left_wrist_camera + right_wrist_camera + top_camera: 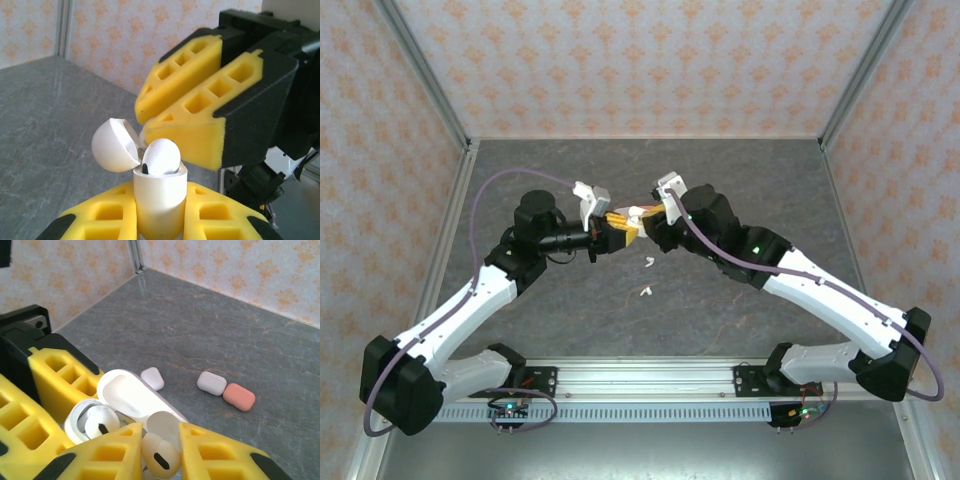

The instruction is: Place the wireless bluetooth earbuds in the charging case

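Right gripper pinches a white earbud right beside the open charging case, which the left gripper clamps. The right wrist view shows three closed cases beyond the fingers. The overhead view shows two loose earbuds just nearside of both grippers.

In the top view both arms reach up from their bases at the bottom edge and bend inward, so the wrists meet just above frame centre. The left arm comes from the lower left. Its left gripper points right, clamped tight on a charging case. The right arm comes from the lower right. Its right gripper points left, with its yellow fingers pinched closely about an earbud.
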Robot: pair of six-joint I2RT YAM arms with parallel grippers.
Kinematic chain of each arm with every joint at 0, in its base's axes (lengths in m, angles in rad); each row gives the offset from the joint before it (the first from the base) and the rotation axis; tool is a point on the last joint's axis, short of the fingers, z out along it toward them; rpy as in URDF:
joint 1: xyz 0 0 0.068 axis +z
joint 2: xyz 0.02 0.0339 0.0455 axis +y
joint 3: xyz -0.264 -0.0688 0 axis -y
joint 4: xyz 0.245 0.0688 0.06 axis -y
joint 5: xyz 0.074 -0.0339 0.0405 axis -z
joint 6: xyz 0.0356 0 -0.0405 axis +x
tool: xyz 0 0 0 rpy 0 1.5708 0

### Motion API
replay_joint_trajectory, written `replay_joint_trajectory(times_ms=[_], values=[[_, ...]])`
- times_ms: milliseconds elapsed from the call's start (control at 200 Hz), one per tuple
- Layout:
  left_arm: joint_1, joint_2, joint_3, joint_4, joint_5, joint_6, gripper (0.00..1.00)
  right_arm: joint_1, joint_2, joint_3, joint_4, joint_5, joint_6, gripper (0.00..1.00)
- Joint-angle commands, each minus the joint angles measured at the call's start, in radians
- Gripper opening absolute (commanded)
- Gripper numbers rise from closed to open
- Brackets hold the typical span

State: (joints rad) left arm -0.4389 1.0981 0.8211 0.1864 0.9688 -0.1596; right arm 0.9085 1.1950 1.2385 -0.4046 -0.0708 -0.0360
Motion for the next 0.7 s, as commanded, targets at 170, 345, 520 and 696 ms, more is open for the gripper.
replay_joint_trajectory(times_ms=[170, 345, 520, 696], values=[[-0.006, -0.036, -0.014, 0.188, -0.008, -0.039, 0.0, 0.007, -0.058, -0.034, 0.065, -0.082, 0.071, 0.26], [-0.007, -0.046, -0.019, 0.193, -0.006, -0.029, 0.0, 0.004, -0.048, -0.031, 0.073, -0.097, 0.085, 0.27], [-0.006, -0.053, -0.024, 0.189, -0.006, -0.023, 0.0, -0.005, -0.045, -0.026, 0.078, -0.105, 0.099, 0.28], [-0.008, -0.055, -0.028, 0.197, -0.008, -0.02, 0.0, -0.015, -0.048, -0.017, 0.082, -0.128, 0.12, 0.35]])
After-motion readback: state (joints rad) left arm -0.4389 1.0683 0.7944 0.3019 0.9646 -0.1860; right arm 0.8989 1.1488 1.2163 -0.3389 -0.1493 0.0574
